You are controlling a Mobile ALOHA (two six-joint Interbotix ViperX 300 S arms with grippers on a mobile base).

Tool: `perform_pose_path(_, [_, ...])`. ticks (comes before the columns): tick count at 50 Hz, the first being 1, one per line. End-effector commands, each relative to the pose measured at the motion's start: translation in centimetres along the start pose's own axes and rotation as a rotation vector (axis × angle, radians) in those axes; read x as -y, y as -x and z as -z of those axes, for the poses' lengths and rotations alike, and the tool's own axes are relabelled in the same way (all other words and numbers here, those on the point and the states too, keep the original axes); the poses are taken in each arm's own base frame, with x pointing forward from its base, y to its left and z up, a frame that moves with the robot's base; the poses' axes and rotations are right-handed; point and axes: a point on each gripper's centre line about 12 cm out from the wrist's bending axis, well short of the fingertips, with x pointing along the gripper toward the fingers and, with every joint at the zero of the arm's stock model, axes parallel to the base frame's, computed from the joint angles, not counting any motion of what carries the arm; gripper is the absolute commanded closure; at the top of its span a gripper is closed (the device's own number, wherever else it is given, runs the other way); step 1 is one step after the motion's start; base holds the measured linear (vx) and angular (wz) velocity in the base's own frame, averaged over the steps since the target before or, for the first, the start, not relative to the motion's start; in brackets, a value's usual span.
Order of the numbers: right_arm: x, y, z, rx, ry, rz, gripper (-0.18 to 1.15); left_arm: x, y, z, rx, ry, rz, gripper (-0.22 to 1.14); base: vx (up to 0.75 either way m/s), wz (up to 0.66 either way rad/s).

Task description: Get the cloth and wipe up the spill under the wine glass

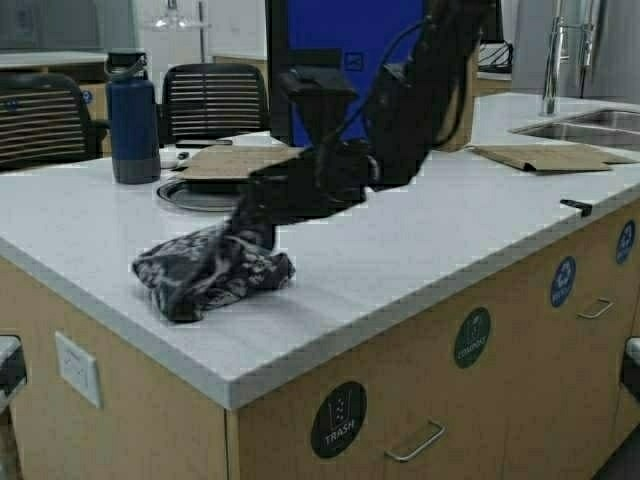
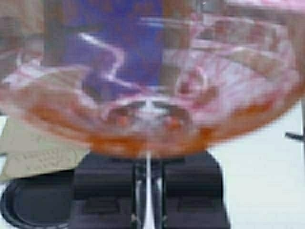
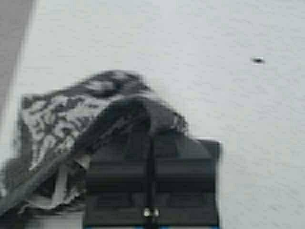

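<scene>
The cloth (image 1: pixel 210 270), dark with a white leafy print, lies bunched on the white counter (image 1: pixel 420 240) near its front left edge. My right gripper (image 1: pixel 250 225) reaches across from the right and is shut on the cloth's upper fold (image 3: pixel 71 119); in the right wrist view the fabric drapes over the closed fingers (image 3: pixel 119 176) of the right gripper (image 3: pixel 151 138). My left gripper (image 2: pixel 147 174) is shut on the stem of the wine glass (image 2: pixel 152 86), whose pink-tinted bowl fills the left wrist view. The left arm is out of the high view. I cannot make out the spill.
A blue bottle (image 1: pixel 133 120) stands at the back left beside a round black plate (image 1: pixel 195 195) and a flat cardboard sheet (image 1: pixel 235 160). Brown paper (image 1: pixel 545 157) and a sink (image 1: pixel 585 125) are at the right. Chairs (image 1: pixel 213 98) stand behind the counter.
</scene>
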Motion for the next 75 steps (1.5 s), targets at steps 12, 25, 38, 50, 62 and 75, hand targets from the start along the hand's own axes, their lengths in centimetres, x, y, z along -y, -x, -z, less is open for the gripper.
perform_pose_path(12, [1.5, -0.3, 0.5, -0.003, -0.002, 0.026, 0.91, 0.3, -1.9, 7.8, -0.035, 0.004, 0.012, 0.75, 0.0, 0.0])
perform_pose_path(25, [2.6, 0.0, 1.0, -0.018, -0.011, 0.05, 0.91, 0.4, -2.3, 14.0, 0.04, 0.02, 0.018, 0.75, 0.0, 0.0])
perform_pose_path(38, [2.9, 0.1, 1.0, -0.019, -0.013, 0.054, 0.91, 0.5, -2.7, 18.8, 0.054, 0.03, 0.018, 0.75, 0.0, 0.0])
perform_pose_path(50, [3.1, 0.1, 1.0, -0.019, -0.015, 0.058, 0.91, 0.5, -3.3, 22.8, 0.02, 0.029, 0.017, 0.75, 0.0, 0.0])
perform_pose_path(62, [3.1, 0.1, 1.1, -0.021, -0.018, 0.06, 0.91, 0.6, -3.4, 27.0, -0.024, 0.031, 0.019, 0.75, 0.0, 0.0])
perform_pose_path(75, [3.9, 0.6, 0.8, -0.01, -0.045, 0.084, 0.91, 0.6, -3.4, 24.6, 0.045, 0.034, 0.02, 0.75, 0.0, 0.0])
